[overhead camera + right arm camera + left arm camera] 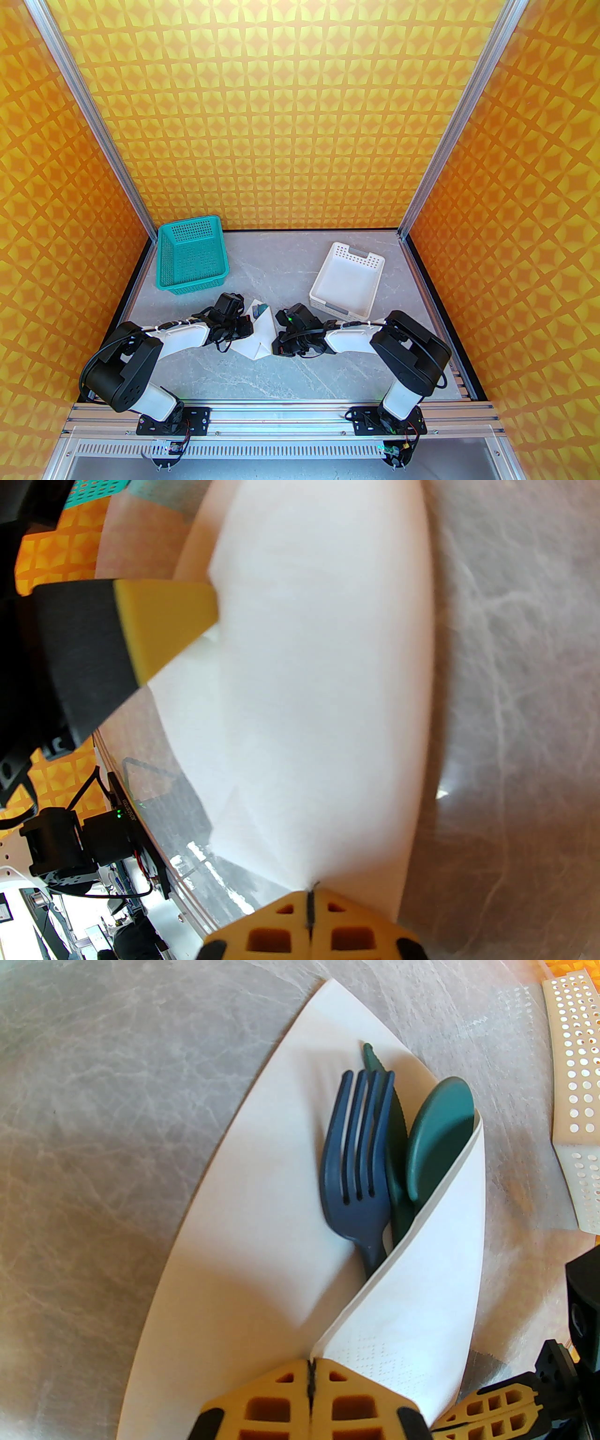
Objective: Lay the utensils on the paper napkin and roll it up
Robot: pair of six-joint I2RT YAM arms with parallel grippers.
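Two shut pinches on napkin [262, 1222]: left gripper [310, 1375] at 9 o'clock, right gripper [309, 895] at 3. Holds fork [356, 1171], knife [396, 1147], spoon [438, 1138] inside fold, heads toward 12.

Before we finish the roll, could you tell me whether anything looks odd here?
Nothing is spilled or torn. The napkin is folded slantwise over the handles only, so the fork, knife and spoon heads stick out. The fork looks bluer than the others.

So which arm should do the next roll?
Left, probably: left gripper is shut on the folded flap of the white paper napkin covering the dark teal plastic utensils; right gripper pinches an outer edge.
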